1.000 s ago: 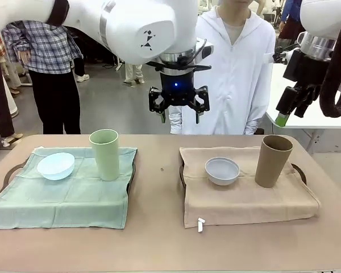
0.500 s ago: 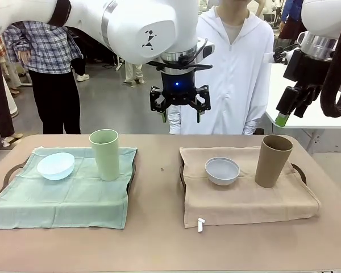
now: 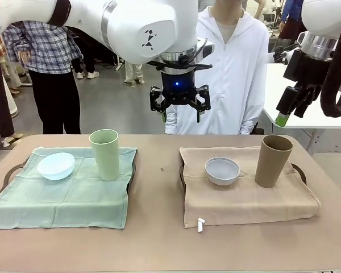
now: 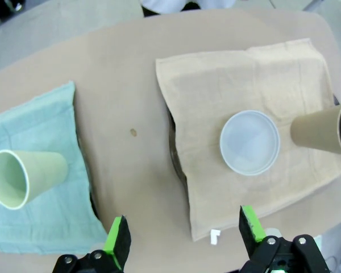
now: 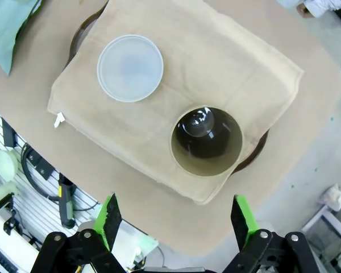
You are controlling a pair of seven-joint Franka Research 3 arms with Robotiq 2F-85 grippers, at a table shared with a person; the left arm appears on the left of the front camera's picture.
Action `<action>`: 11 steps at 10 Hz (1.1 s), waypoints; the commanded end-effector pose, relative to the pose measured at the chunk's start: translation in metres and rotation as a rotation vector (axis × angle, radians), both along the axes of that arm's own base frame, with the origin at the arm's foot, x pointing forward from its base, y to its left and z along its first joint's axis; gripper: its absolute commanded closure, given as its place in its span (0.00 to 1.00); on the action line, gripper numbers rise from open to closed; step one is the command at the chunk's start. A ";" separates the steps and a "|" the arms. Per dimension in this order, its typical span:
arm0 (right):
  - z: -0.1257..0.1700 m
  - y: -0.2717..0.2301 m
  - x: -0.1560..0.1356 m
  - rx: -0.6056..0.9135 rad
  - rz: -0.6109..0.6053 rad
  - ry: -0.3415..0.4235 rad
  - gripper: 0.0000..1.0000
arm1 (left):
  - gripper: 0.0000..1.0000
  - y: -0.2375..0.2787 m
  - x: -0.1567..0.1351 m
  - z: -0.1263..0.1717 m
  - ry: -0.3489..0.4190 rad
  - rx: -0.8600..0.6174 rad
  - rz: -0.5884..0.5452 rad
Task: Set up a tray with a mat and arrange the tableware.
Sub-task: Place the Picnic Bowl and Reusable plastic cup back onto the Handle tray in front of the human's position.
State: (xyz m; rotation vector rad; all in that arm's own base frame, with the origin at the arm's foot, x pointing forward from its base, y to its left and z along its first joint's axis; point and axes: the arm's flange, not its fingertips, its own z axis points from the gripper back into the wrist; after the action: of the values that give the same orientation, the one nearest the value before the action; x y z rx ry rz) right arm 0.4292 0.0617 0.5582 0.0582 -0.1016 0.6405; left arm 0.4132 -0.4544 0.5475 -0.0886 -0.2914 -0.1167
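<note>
Two trays stand dressed on the brown surface [image 3: 159, 239], taken here from the white-grey bowl [image 3: 222, 170] on the tan mat [image 3: 244, 199]. Just to that bowl's right on the same mat stands the tan-brown cup [image 3: 273, 161], upright and apart from it. Well to the bowl's left, across a bare strip of surface, the green mat [image 3: 62, 196] carries the pale green cup [image 3: 104, 154] — upright — with the pale blue bowl [image 3: 55, 165] just beyond it, farther left. High above and slightly left of the white-grey bowl hangs the left gripper [image 3: 179, 116], its green-padded fingers spread wide and holding nothing. Up to the bowl's right, past the tan-brown cup, the right gripper [image 3: 288, 108] hangs off the surface's edge, its fingers likewise parted and empty in the wrist view. A person in a white hooded top [image 3: 233, 62] stands behind the bowl at the far side.
</note>
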 end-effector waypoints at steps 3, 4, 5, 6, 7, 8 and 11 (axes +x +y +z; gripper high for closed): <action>-0.004 -0.045 -0.001 0.043 -0.177 0.015 0.00 | 0.00 0.086 -0.014 -0.008 0.150 -0.122 -0.114; -0.005 -0.062 -0.005 0.047 -0.223 0.021 0.00 | 0.00 0.132 -0.025 -0.016 0.189 -0.119 -0.153; -0.007 -0.074 -0.009 0.044 -0.251 0.031 0.00 | 0.00 0.169 -0.035 -0.023 0.202 -0.119 -0.161; -0.008 -0.084 -0.012 0.056 -0.266 0.045 0.00 | 0.00 0.200 -0.040 -0.026 0.208 -0.109 -0.168; -0.010 -0.093 -0.015 0.060 -0.291 0.052 0.00 | 0.00 0.236 -0.043 -0.026 0.176 -0.098 -0.153; -0.013 -0.099 -0.017 0.061 -0.300 0.065 0.00 | 0.00 0.265 -0.046 -0.021 0.144 -0.069 -0.131; -0.022 -0.119 -0.021 0.082 -0.366 0.102 0.00 | 0.00 0.325 -0.067 -0.001 0.118 -0.032 -0.049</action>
State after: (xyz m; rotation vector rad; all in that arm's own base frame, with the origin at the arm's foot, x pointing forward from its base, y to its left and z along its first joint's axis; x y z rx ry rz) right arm 0.4138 -0.0553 0.5400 0.1297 -0.0473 0.3169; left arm 0.3544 -0.1372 0.5469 -0.1488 -0.1720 -0.1718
